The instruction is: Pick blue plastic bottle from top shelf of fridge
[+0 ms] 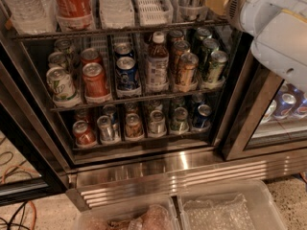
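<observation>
One tool (218, 1) at upper right, beside the top shelf's (153, 6) right end; spread or pressed together, cannot tell. Blue bottle not identifiable; bottle lanes run leftward.

The fridge (144, 169) is a black-framed drinks cooler, with wire racks above a ribbed stainless-steel base panel. The top shelf (144, 28) is a dark wire rack crossing the fridge's uppermost visible part. It holds white slotted lane trays, the left ones with large bottles. The gripper (217, 1) is at the fridge's upper right, level with that shelf.
</observation>
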{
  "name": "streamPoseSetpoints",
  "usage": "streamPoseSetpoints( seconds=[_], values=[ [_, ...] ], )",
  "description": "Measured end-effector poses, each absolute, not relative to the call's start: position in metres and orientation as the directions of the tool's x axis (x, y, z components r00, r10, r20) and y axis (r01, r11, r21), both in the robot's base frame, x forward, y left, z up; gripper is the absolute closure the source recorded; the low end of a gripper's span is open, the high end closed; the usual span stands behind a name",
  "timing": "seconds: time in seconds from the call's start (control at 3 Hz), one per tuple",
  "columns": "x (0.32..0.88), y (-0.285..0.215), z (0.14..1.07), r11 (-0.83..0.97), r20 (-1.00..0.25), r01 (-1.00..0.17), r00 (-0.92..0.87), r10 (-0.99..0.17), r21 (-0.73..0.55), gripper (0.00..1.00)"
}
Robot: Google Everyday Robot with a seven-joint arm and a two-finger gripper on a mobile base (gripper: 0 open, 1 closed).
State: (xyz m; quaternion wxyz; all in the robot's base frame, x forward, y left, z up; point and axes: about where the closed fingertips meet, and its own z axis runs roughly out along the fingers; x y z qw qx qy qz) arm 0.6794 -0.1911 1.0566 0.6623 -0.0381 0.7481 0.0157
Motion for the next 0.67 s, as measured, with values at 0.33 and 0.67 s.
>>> streamPoseSetpoints(
  seconds=[0.33, 0.67],
  values=[
    [0.6817, -0.1933, 1.0568, 0.998, -0.993, -0.063, -0.117, -0.034, -0.026, 0.48],
    [0.6809, -0.1922, 1.0589, 0.998, -0.993, -0.063, -0.117, -0.033, -0.026, 0.67]
  ],
)
